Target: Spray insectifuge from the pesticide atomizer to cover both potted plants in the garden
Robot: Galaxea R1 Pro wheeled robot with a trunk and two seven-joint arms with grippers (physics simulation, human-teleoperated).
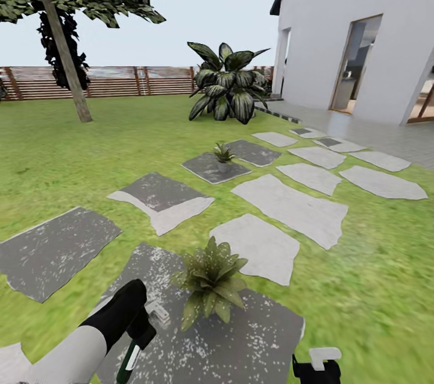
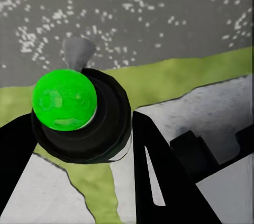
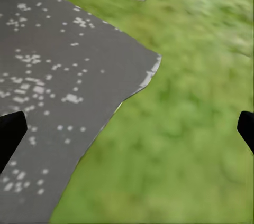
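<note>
Pesticide atomizer (image 2: 79, 113), a small dark round bottle whose top is showing bright green, is sitting clamped between the black fingers of the left gripper (image 2: 74, 150), just beside the near olive-green potted plant (image 1: 211, 281) on a speckled dark grey stepping slab (image 1: 253, 342). The right gripper (image 3: 127, 129) is hovering with fingers spread wide over the slab edge and green lawn (image 3: 185, 145). A second potted plant (image 1: 223, 154) is standing well apart on a farther slab.

The head view shows two small potted plants, one near (image 1: 211, 281) and one farther off (image 1: 223, 154), one large striped-leaf plant (image 1: 228, 82), one tree (image 1: 60, 16), one wooden fence (image 1: 120, 81), one white house (image 1: 361, 28), and over a dozen grey stepping slabs (image 1: 289, 203).
</note>
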